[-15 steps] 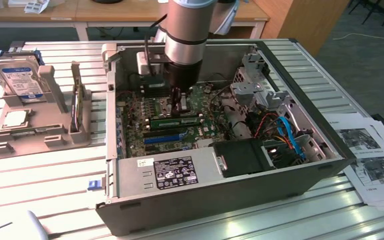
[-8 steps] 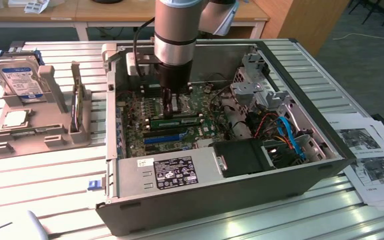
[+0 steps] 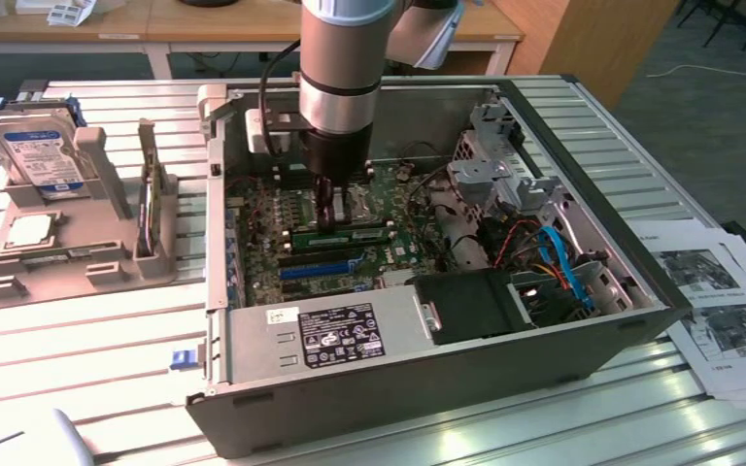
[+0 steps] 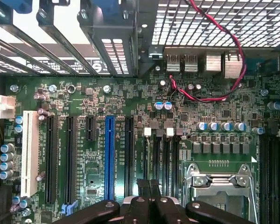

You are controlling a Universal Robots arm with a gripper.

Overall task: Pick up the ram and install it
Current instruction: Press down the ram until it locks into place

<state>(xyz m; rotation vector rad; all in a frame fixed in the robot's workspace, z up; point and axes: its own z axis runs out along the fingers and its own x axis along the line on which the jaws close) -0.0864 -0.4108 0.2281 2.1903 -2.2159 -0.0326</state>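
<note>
**Gripper clenched over the motherboard, memory stick lying in the case**

Green circuit board fills most of what I see through the wrist camera: the motherboard (image 4: 130, 107) with its long blue expansion slot (image 4: 109, 156), black slot rails to either side of it, a white slot (image 4: 30, 154) further out, and the metal CPU socket frame (image 4: 219, 184). A red wire (image 4: 210, 95) loops across the board near the rear ports. I read the gripper (image 4: 149, 186) as clenched, its two dark fingertips pressed together with nothing between them that I can make out.

From the exterior view, the arm (image 3: 338, 68) reaches straight down into the open computer case (image 3: 425, 252), and the gripper (image 3: 329, 216) hangs just above the motherboard (image 3: 269, 223). The ram (image 3: 342, 236) lies lengthwise on the motherboard right at the gripper's tip; I cannot tell whether the tip touches it or whether the stick is fully seated. Just past it, toward the power supply (image 3: 334, 330), sits the blue expansion slot (image 3: 319, 269).

Beside the case, toward the exterior view's left, a grey holder stand (image 3: 55, 233) on the slatted metal tabletop (image 3: 75, 340) carries a hard drive (image 3: 43, 155) upright. Printed sheets (image 3: 723, 311) lie on the other side of the case.
</note>
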